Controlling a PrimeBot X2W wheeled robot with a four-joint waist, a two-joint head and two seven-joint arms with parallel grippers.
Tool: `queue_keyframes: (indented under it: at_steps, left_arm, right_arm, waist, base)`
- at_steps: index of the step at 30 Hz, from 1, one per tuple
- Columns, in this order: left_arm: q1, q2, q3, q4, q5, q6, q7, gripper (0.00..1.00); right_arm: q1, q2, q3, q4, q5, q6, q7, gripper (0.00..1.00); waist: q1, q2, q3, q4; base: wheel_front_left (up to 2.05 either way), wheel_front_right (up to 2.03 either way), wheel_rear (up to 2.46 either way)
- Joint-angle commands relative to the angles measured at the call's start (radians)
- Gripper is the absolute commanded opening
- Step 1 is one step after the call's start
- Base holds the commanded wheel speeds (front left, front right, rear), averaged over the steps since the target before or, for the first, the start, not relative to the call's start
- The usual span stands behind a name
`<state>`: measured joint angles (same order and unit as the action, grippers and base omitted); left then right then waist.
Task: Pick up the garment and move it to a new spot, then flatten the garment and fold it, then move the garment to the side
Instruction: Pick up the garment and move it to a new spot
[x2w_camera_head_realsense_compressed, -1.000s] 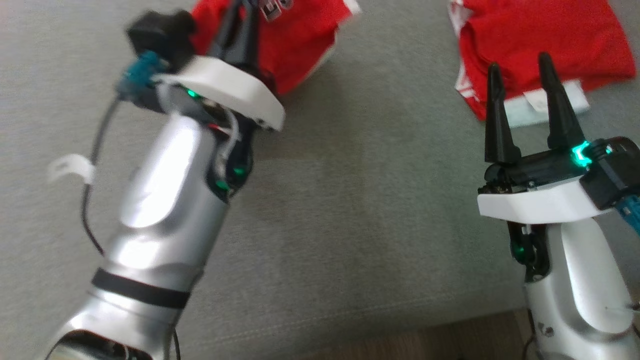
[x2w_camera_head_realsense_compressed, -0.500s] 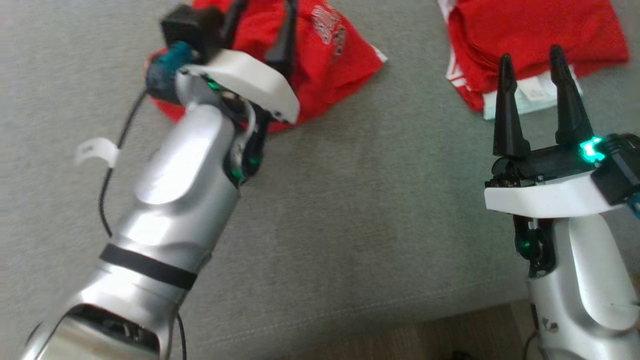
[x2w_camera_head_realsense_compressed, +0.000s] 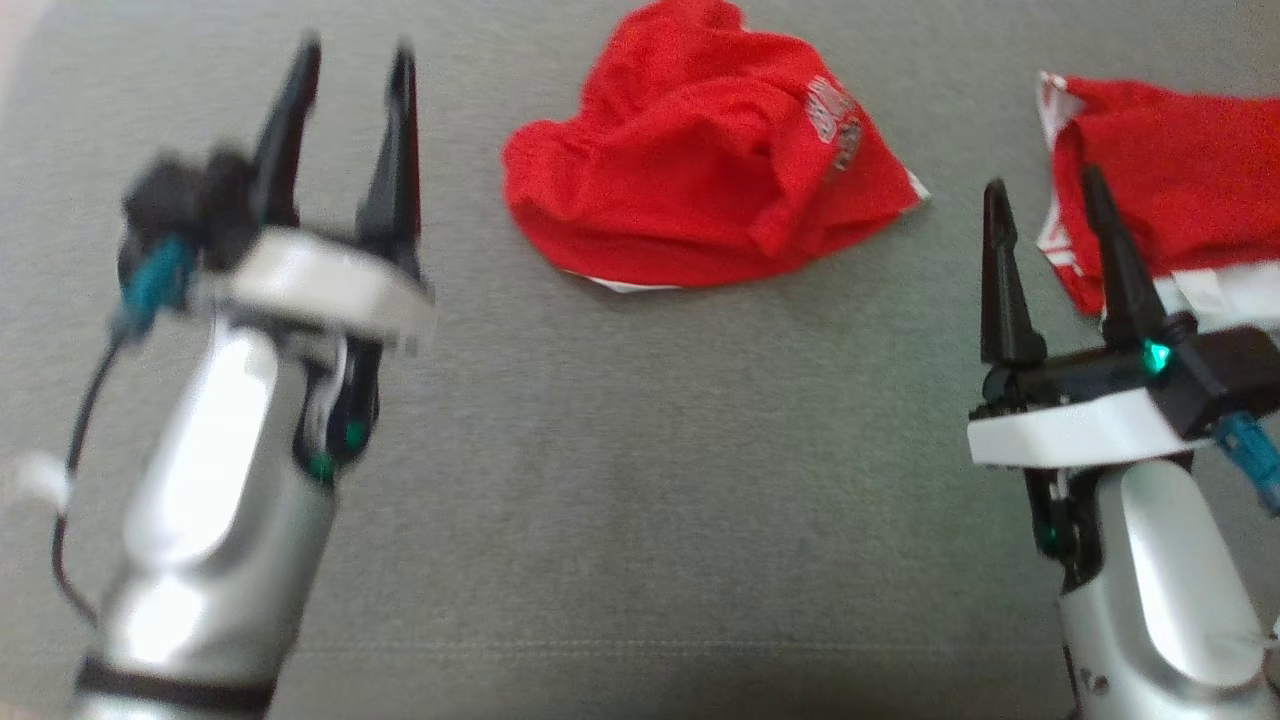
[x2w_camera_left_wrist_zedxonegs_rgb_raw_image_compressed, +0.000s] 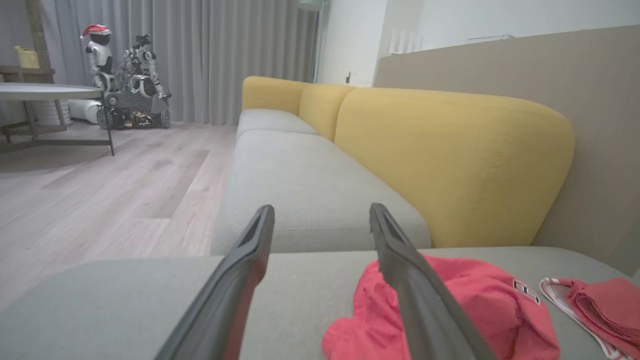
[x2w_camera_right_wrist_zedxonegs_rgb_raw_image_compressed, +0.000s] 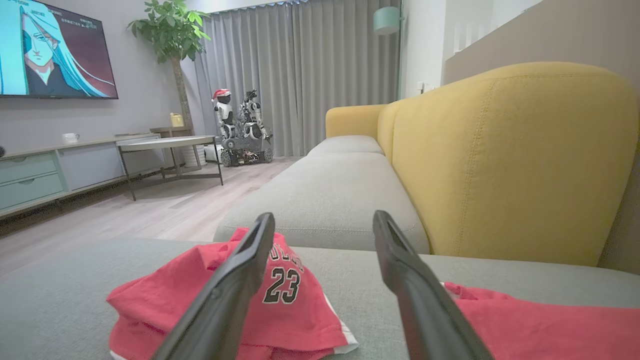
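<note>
Well back from the front edge of the sofa (x2w_camera_head_realsense_compressed: 640, 480) our jersey (x2w_camera_head_realsense_compressed: 700, 190) sits crumpled, both jaws released; pinch one layer and we'd drag it onto the other garment (x2w_camera_head_realsense_compressed: 1170, 200).

A grey sofa seat (x2w_camera_head_realsense_compressed: 640, 500) is spread across the head view. In the right wrist view, a yellow backrest (x2w_camera_right_wrist_zedxonegs_rgb_raw_image_compressed: 510, 160) is seen at three o'clock, a television (x2w_camera_right_wrist_zedxonegs_rgb_raw_image_compressed: 55, 47) at ten, a leafy plant (x2w_camera_right_wrist_zedxonegs_rgb_raw_image_compressed: 172, 30) at eleven, grey curtains (x2w_camera_right_wrist_zedxonegs_rgb_raw_image_compressed: 300, 70) at twelve, and a table (x2w_camera_right_wrist_zedxonegs_rgb_raw_image_compressed: 165, 142) on wooden floor (x2w_camera_right_wrist_zedxonegs_rgb_raw_image_compressed: 165, 210) at nine.
</note>
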<state>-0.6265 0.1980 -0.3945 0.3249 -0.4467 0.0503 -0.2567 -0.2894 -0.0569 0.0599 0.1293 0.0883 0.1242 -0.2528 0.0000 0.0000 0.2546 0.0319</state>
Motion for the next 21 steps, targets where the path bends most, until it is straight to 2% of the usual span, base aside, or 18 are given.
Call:
queue_keyframes:
  at_steps: [1,6,11,15,21]
  left_arm:
    - [0.026,0.032,0.053,-0.06,0.012,-0.015,-0.005,1.0]
    - [0.226,0.019,0.135,-0.158,0.07,-0.048,-0.005,1.0]
    - [0.379,-0.074,0.228,-0.221,0.112,-0.079,-0.005,1.0]
    - [0.414,-0.126,0.291,-0.244,0.128,-0.105,-0.005,1.0]
    - [0.397,-0.145,0.298,-0.246,0.16,-0.14,-0.005,1.0]
  right_arm:
    - [0.006,0.007,0.016,-0.022,-0.01,0.007,-0.009,1.0]
    - [0.047,0.007,0.009,0.004,-0.014,0.007,-0.009,1.0]
    - [0.07,0.007,0.006,0.023,-0.004,0.007,-0.009,1.0]
    - [0.062,0.007,0.008,0.048,-0.02,0.007,-0.007,1.0]
    - [-0.012,0.007,0.026,0.097,-0.036,0.007,0.045,1.0]
  waist:
    - [0.0,0.0,-0.039,0.047]
    - [0.0,0.0,-0.063,0.08]
    - [0.0,0.0,-0.075,0.099]
    - [0.0,0.0,-0.07,0.119]
    - [0.0,0.0,-0.034,0.15]
  base:
    - [0.0,0.0,0.0]
    - [0.0,0.0,0.0]
    - [0.0,0.0,0.0]
    - [0.0,0.0,0.0]
    - [0.0,0.0,0.0]
